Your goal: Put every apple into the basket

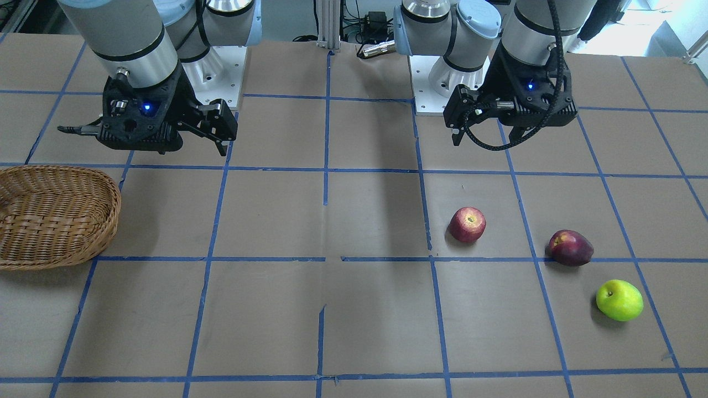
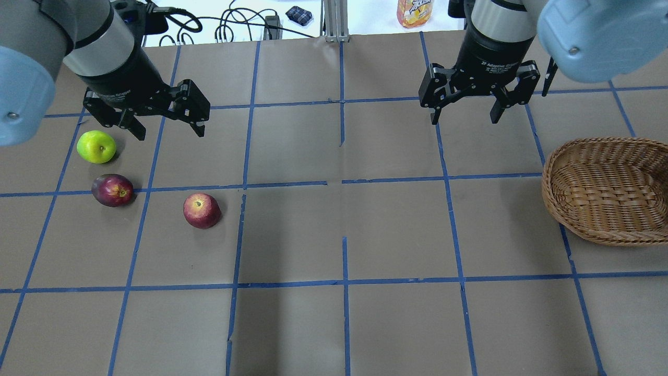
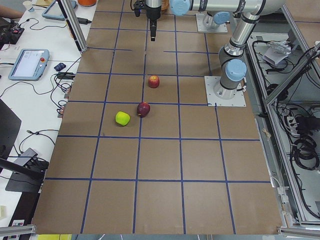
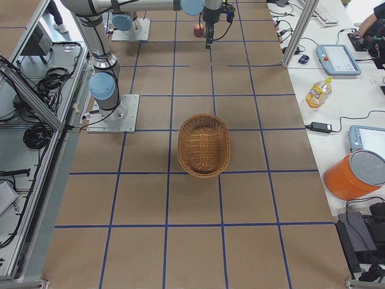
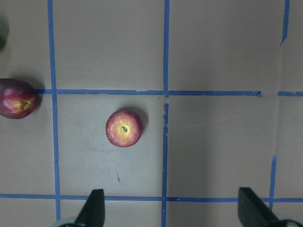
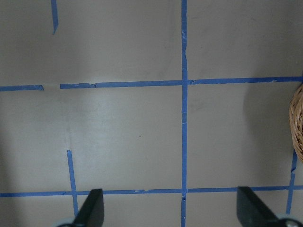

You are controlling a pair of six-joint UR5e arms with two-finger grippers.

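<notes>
Three apples lie on the table's left part in the overhead view: a red apple [image 2: 202,210], a maroon apple [image 2: 112,190] and a green apple [image 2: 96,147]. My left gripper [image 2: 168,129] hangs open above the table, just behind them, touching none. Its wrist view shows the red apple [image 5: 124,128] ahead of the open fingers [image 5: 92,210] and the maroon apple [image 5: 16,98] at the left edge. The wicker basket [image 2: 553,193] stands empty at the far right. My right gripper [image 2: 464,119] hovers open, left of and behind the basket, whose rim [image 6: 297,123] shows in its wrist view.
Brown paper with a blue tape grid covers the table. An orange drink bottle [image 2: 413,11] and cables lie beyond the far edge. A side bench holds a bottle [image 4: 317,92], tablets and an orange bucket [image 4: 355,174].
</notes>
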